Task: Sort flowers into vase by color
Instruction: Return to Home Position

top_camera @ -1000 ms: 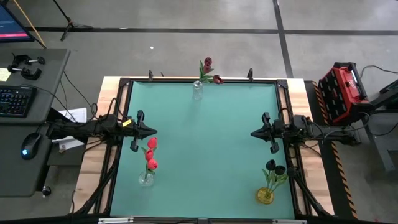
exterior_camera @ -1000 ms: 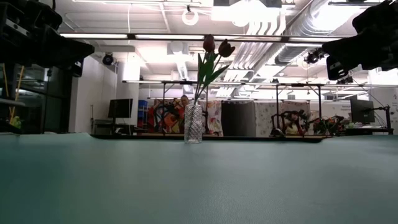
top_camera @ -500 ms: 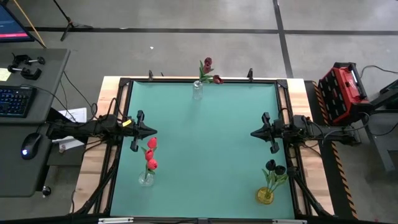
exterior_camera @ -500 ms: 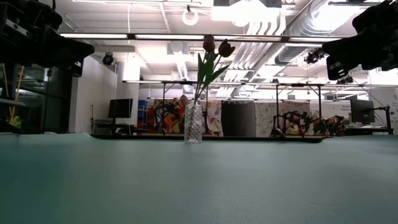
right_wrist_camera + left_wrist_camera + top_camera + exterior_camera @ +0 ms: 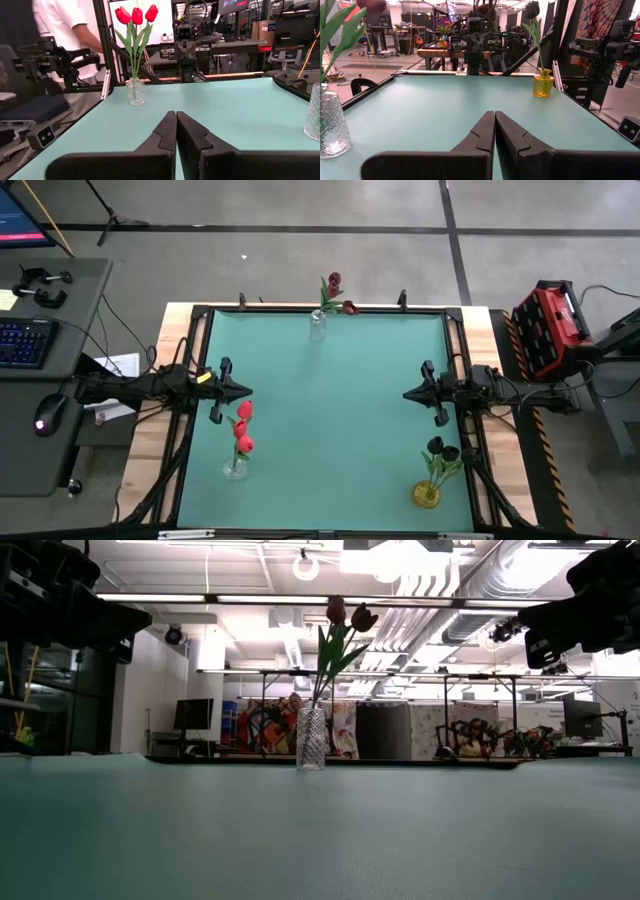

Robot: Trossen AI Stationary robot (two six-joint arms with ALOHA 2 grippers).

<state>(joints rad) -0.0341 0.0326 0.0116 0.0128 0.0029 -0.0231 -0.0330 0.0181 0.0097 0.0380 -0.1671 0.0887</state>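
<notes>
Fingers (image 5: 482,131) pressed together on left gripper (image 5: 248,391) and right gripper (image 5: 406,393) — nothing has moved. Flowers (image 5: 243,427) all stand in vases (image 5: 426,494); sorting looks done.

Far clear vase (image 5: 332,125) cut off, L & R wrist views.

The left gripper (image 5: 494,114) hangs over the teal table (image 5: 435,107), its two dark fingers pressed together. By a far corner stands a yellow vase (image 5: 543,84) holding a near-black flower (image 5: 533,10). A cut-glass vase (image 5: 330,127) with green leaves (image 5: 342,27) sits beside a side edge.
</notes>
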